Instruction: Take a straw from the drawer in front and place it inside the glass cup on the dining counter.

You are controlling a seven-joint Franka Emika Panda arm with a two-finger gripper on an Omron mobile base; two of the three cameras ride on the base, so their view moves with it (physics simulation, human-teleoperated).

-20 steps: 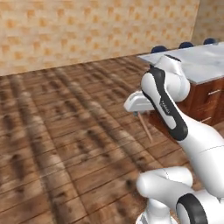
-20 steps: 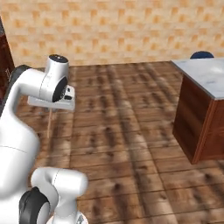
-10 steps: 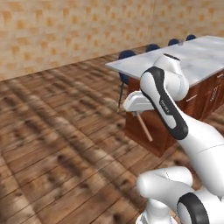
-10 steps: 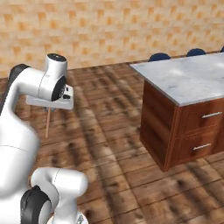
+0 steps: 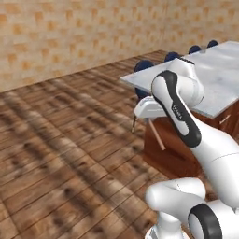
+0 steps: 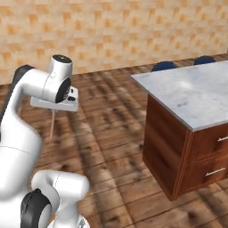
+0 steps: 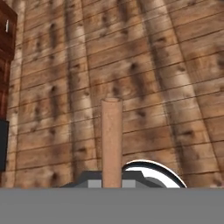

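While the straw (image 7: 112, 144) rises straight up the middle of the hand view, pinched at its base between the closed fingers of the claw (image 7: 112, 186), the first half of the job looks done: the stick is out of the drawer and held. In the left base view the same straw (image 5: 157, 135) hangs as a thin slanted line just below the white hand, centre of the frame; in the right base view it (image 6: 52, 124) drops from the claw (image 6: 53, 108) at left of centre, over bare wooden floor (image 6: 111, 133).

What remains is the delivery. The dining counter (image 6: 191, 95) fills the right side of the right base view, its marble worktop seen from a corner, with two drawer fronts in the wood base at the right edge. In the left base view the counter (image 5: 219, 74) sits in the upper right, partly behind the arm, with blue chairs (image 5: 144, 65) along its far side. The straw is well apart from the marble top in both base views.

The glass cup cannot be made out on the visible part of the marble. My judgement is that the task is about midway: grasp finished, carrying under way, and still to come are finding the cup, bringing the straw over its mouth, and letting it go inside.
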